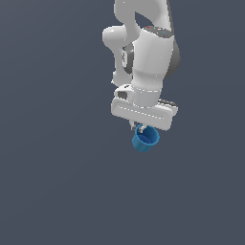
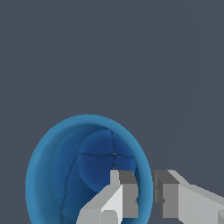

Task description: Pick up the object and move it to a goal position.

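One arm [image 1: 143, 52] was in view, white with grey joints, reaching down from the upper edge of the exterior view over a plain dark grey-blue floor [image 1: 52, 182]. The gripper [image 1: 142, 128] pointed downward, its broad white body much wider than the cup [image 1: 145, 139] just beneath it. The cup was small, round and blue, its opening tilted up toward the gripper and its inside darker than the rim. In the exterior view only short stubs of both fingers showed at the cup's rim; the rest was hidden behind the gripper body. The wrist view was clearer: it looked straight down into the cup [image 2: 83, 170], with the bright rim ringing a darker hollow and the flat bottom visible. One finger [image 2: 118, 197] sat inside the hollow, against the inner side of the wall; the other finger [image 2: 175, 197] sat outside the cup, just beside the outer side of the same wall. The blue wall ran between the two pads with little or no gap showing, so the gripper read as clamped on the cup's wall. Whether the cup rested on the floor or hung clear of it could not be told. No shadow or contact line was resolvable under the cup.
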